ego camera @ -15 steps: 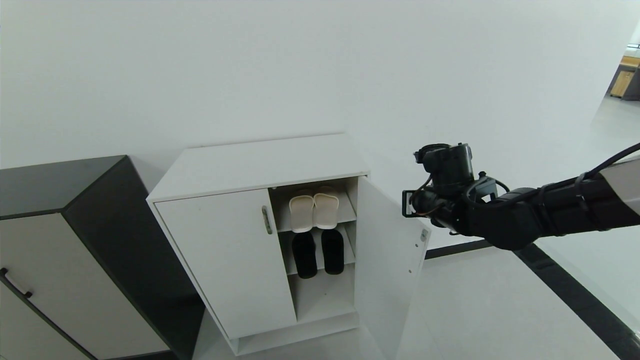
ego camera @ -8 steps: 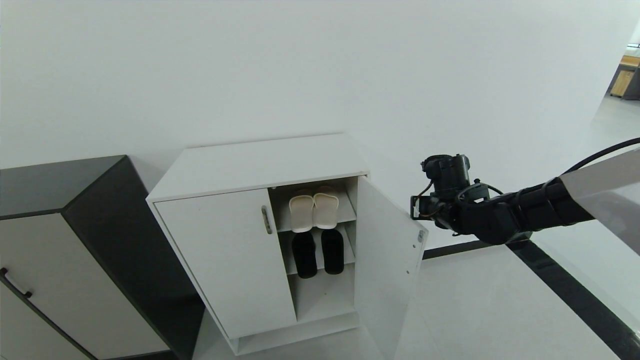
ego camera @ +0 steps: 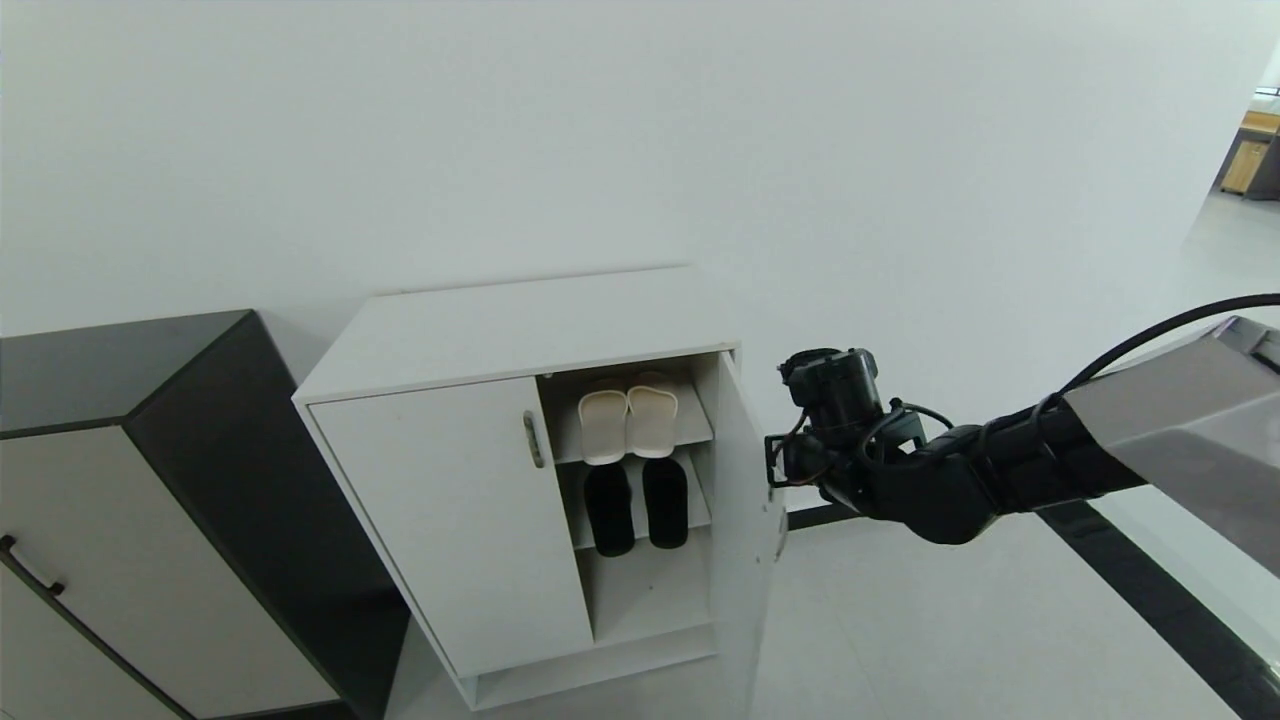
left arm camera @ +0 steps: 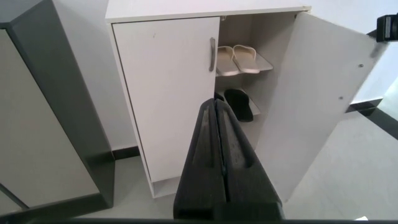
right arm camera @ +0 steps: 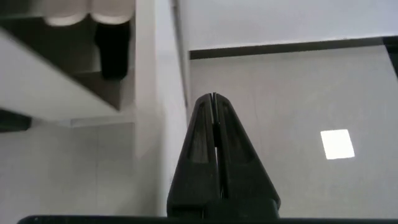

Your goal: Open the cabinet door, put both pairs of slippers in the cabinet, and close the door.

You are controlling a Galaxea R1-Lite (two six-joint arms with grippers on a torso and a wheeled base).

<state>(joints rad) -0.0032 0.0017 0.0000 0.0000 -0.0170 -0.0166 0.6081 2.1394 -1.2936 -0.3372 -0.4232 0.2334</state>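
Bare office-style interior: a plain white wall (ego camera: 600, 130), a pale polished floor (ego camera: 950, 620) edged by a black strip (ego camera: 1150, 590), a white shoe cabinet (ego camera: 520, 330) at six o'clock, a dark storage cabinet (ego camera: 130, 450) at nine, and wooden office furniture (ego camera: 1248, 160) through an opening at two.

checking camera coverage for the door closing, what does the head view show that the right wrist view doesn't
Head view adds: the closed left door, its handle and the dark cabinet beside it. Right wrist view adds: that the right gripper is shut, a bright floor patch. Both share: the open door, white slippers shelved above black slippers.
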